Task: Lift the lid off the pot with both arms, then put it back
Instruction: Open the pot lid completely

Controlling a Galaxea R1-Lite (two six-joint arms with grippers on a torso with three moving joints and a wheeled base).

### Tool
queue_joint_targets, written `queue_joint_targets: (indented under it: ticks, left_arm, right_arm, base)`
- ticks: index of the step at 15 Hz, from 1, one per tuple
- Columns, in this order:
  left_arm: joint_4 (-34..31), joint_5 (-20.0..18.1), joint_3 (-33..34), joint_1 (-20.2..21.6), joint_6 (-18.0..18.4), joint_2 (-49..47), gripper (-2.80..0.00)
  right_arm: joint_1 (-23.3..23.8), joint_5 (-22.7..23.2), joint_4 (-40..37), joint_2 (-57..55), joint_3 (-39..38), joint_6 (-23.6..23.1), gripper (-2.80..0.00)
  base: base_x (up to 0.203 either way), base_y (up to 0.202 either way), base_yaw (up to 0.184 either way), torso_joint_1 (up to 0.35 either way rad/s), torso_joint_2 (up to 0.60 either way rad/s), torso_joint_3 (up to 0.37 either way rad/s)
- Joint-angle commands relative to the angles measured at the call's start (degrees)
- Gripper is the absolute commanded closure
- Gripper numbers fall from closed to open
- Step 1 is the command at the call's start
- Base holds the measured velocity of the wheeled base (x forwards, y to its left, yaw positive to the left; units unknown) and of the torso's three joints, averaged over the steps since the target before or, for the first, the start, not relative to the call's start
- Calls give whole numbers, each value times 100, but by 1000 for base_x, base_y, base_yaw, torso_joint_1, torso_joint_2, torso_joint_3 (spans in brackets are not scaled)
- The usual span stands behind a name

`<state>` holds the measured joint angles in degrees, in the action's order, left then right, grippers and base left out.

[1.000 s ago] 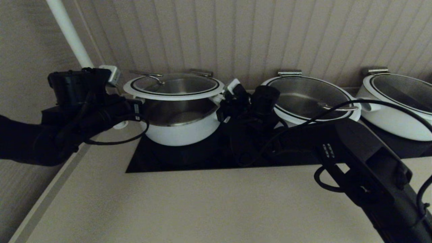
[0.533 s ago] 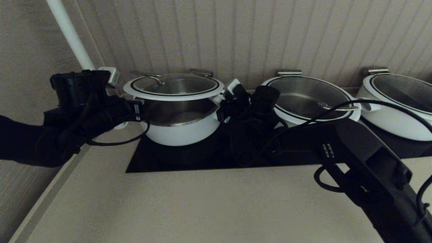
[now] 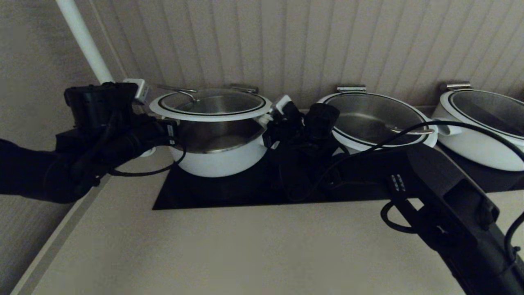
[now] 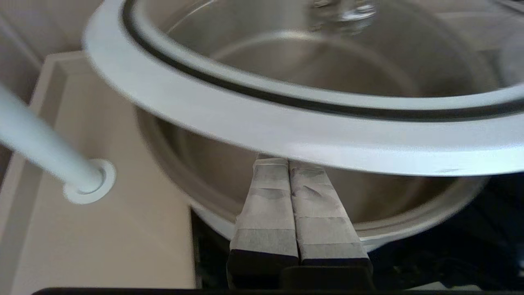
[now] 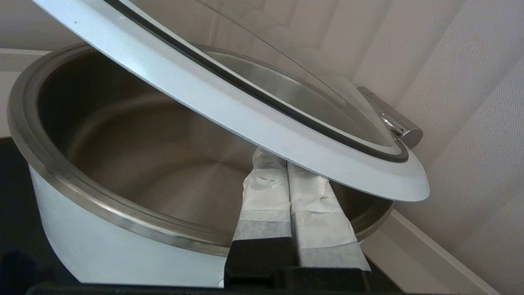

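The glass lid (image 3: 211, 116) with a white rim is held level a little above the white pot (image 3: 221, 162), with an open gap between them. My left gripper (image 3: 171, 130) is shut, its fingertips tucked under the lid's left rim. My right gripper (image 3: 267, 123) is shut, its tips under the right rim. In the left wrist view the shut gripper (image 4: 286, 162) touches the underside of the rim (image 4: 286, 131) over the pot (image 4: 389, 196). In the right wrist view the gripper (image 5: 282, 157) props up the lid (image 5: 245, 110) above the steel-lined pot (image 5: 102, 246).
The pot stands on a black cooktop (image 3: 229, 192) set in a beige counter (image 3: 245, 250). Two more lidded white pots stand to the right (image 3: 372, 119) (image 3: 483, 127). A white pole (image 3: 84, 41) rises at the back left. A panelled wall is close behind.
My left arm has shifted slightly to the right, toward the pot. The lid and my right arm have hardly moved.
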<state>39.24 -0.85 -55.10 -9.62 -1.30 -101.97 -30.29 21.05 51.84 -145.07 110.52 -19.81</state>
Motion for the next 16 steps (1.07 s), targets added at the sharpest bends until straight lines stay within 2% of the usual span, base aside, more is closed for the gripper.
queue_joint_targets:
  ticks: [1, 6, 16]
  left_arm:
    - [22, -3, -1, -98, -1, 86, 0]
    - [22, 154, 16, -346, -8, 169, 0]
    - [13, 173, 307, -576, -107, 319, 0]
  right_arm:
    - [3, 15, 40, -13, 5, -14, 0]
    - [6, 22, 55, -22, 5, -14, 0]
    - [6, 22, 63, -22, 5, -22, 0]
  base:
    - [0, 0, 0, 0, 0, 0]
    - [0, 0, 0, 0, 0, 0]
    - [0, 0, 0, 0, 0, 0]
